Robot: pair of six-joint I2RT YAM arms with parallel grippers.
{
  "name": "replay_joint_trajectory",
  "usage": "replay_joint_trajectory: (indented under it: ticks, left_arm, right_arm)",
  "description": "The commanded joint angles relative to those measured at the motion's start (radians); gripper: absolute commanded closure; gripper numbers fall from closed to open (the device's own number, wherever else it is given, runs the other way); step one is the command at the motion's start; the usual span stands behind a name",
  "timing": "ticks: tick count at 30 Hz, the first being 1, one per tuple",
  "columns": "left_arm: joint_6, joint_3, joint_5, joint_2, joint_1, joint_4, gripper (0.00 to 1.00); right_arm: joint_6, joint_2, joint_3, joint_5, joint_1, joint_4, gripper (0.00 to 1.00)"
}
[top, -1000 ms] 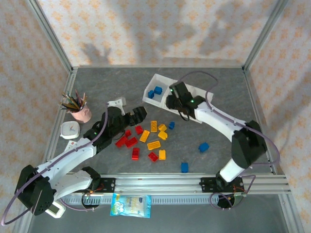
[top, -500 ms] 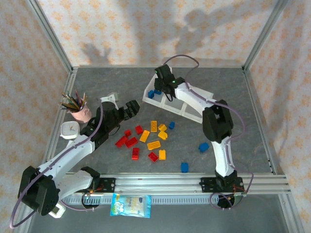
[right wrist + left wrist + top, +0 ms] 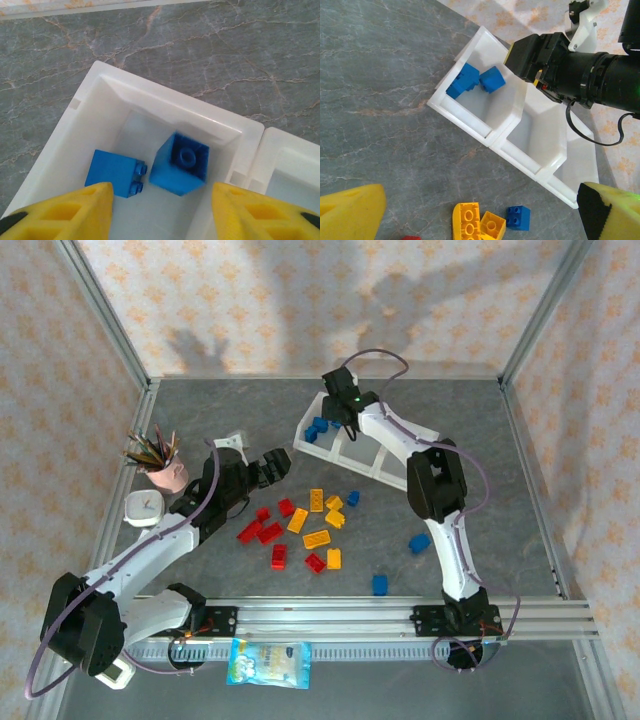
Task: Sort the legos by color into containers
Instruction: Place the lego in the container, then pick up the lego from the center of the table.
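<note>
Blue legos point(image 3: 179, 164) in end compartment of white tray point(image 3: 150, 95), right tool point(image 3: 162, 215) wide above, left tool point(image 3: 480, 212) wide

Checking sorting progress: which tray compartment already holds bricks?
The left-end compartment, with three blue bricks inside; the middle compartment and far one show none.

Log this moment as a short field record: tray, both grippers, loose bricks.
tray: three compartments in a row
end compartment: three blue bricks inside
right gripper: open, empty, above that end compartment
left gripper: open, empty, over the table left of the tray
on the table: red bricks, yellow-orange bricks and loose blue bricks, between the arms
</note>
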Motion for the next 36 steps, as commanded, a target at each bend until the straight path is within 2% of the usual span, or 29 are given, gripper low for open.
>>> replay_joint_trajectory:
  ticks: [1,11,18,25,27,36]
  left_arm:
    - [0.021,0.041,0.033,-0.002,0.007,-0.01,0.01]
    - [0.0,-0.014,0.064,-0.06,-0.034,-0.033,0.01]
    - [-0.038,-0.062,0.016,-0.084,-0.13,-0.027,0.01]
    - [-0.07,-0.091,-0.004,-0.057,-0.18,0.014,0.01]
    - [-0.078,-0.091,0.007,-0.036,-0.185,0.025,0.01]
    - [-0.074,-0.072,-0.004,0.01,-0.208,0.028,0.01]
  right_arm:
    - [-0.01,-0.127,-0.042,-0.018,0.005,-0.013,0.45]
    - [0.093,-0.487,-0.536,-0.06,0.037,0.104,0.35]
    - [0.211,-0.66,-0.828,-0.007,0.113,0.147,0.29]
    - [0.317,-0.691,-0.998,0.003,0.135,0.221,0.29]
    - [0.331,-0.668,-1.008,-0.023,0.14,0.243,0.3]
    - [0.37,-0.567,-1.015,-0.002,0.153,0.265,0.4]
